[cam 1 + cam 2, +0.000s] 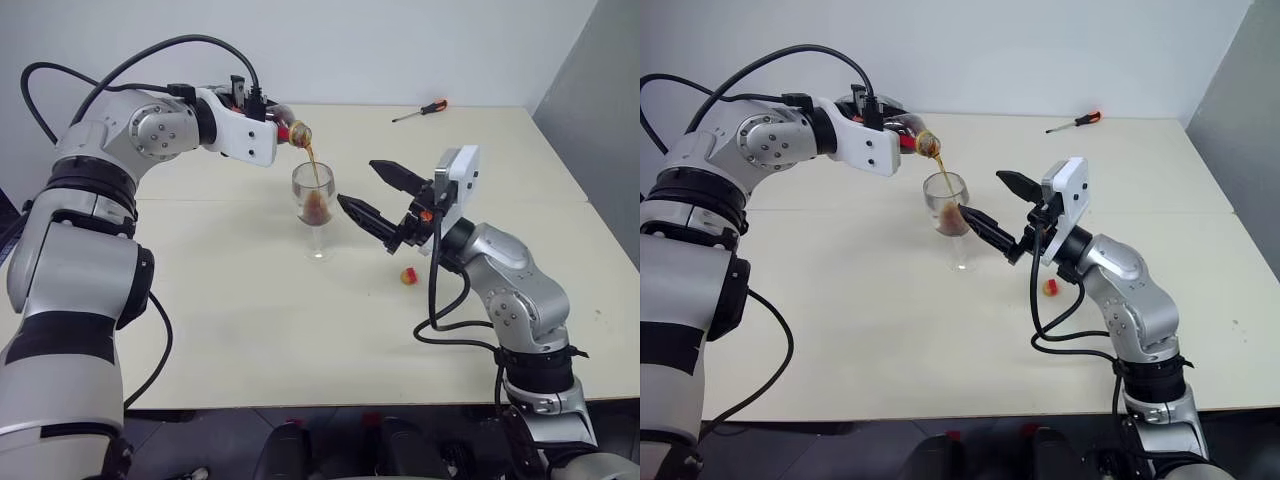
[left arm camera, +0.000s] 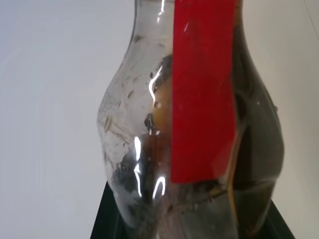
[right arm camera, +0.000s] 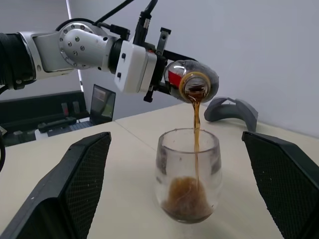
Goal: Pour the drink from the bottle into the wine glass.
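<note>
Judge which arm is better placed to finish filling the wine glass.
Left. The left gripper holds the tipped bottle right above the wine glass, with the drink streaming in. The right gripper is open beside the glass, holding nothing.

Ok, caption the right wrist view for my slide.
Tilted bottle streams cola into the wine glass, framed by the right gripper's open jaws.

bottle [image 3: 192,82]: clear plastic, red label, tipped mouth-down between the left gripper's fingers, above the glass
drink [image 3: 195,127]: thin brown stream, pooling in bowl
wine glass [image 1: 315,205]: upright, between the right gripper's spread fingers, untouched
</note>
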Robot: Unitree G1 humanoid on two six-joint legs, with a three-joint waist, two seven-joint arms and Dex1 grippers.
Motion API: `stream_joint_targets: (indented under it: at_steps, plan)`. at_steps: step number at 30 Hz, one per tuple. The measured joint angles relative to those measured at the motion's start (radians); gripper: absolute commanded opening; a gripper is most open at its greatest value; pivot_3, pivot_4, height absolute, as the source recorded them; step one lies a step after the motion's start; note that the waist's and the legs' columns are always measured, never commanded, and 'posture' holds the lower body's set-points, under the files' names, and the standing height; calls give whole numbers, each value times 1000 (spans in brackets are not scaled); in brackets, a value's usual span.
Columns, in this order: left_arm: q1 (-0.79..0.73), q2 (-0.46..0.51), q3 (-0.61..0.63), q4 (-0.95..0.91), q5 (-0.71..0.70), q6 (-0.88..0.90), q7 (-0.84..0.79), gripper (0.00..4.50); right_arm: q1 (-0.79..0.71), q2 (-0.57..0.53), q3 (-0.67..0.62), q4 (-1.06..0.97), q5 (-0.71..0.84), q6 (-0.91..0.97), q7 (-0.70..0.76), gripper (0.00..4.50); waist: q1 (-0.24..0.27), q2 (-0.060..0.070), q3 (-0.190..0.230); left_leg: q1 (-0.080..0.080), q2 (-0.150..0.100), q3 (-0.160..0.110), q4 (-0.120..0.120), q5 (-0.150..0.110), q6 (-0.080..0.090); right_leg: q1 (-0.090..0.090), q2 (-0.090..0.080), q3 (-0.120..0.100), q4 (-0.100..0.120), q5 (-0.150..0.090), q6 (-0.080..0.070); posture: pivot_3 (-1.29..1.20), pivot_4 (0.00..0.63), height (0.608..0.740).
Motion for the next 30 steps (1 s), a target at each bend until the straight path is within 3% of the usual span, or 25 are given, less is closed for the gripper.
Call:
stream_joint_targets:
  at_steps: [30]
  plan:
    - [-1, 0, -14, 0, 1, -18, -1, 1049, -3, 19, 14, 7, -19, -32, -3, 4500, -1, 0, 0, 0, 0, 0, 0, 0, 0, 0, 0, 0, 1, 0, 0, 0, 150, 740]
